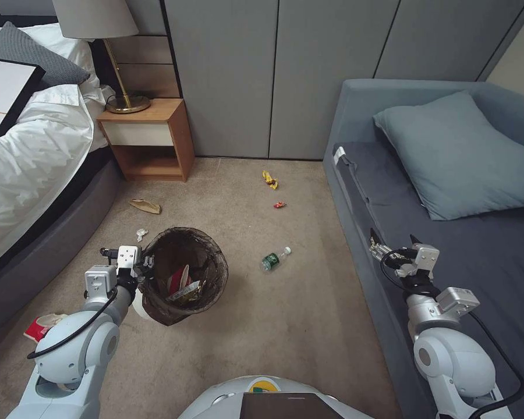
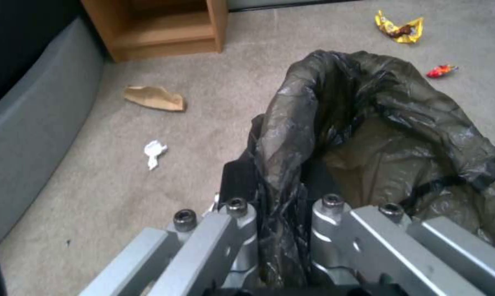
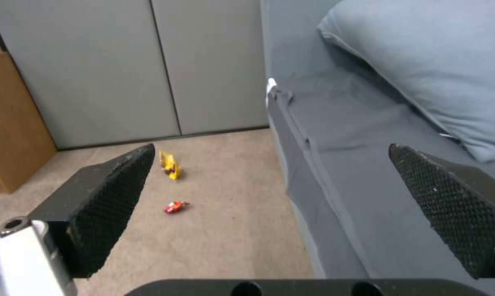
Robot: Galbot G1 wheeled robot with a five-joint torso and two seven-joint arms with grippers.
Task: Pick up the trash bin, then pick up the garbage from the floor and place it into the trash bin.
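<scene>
Left gripper (image 1: 147, 262) clamped on trash bin (image 1: 183, 273) rim, bin held above carpet (image 1: 285, 326), clear plastic bottle (image 1: 275, 258) lying beside bin, right gripper (image 1: 393, 243) spread wide over sofa (image 1: 477, 262) edge.

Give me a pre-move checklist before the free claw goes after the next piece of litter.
1. Left claw clamped on the trash bin rim and liner: ok.
2. Right claw open with nothing between its pads: ok.
3. Bin mouth open with room inside: ok; a few wrappers sit at the bottom.
4. Plastic bottle lying free on the floor beside the bin: ok.
5. Right claw positioned over litter: not ok; it hangs over the sofa edge.
6. Bin lifted off the carpet: cannot tell.
</scene>
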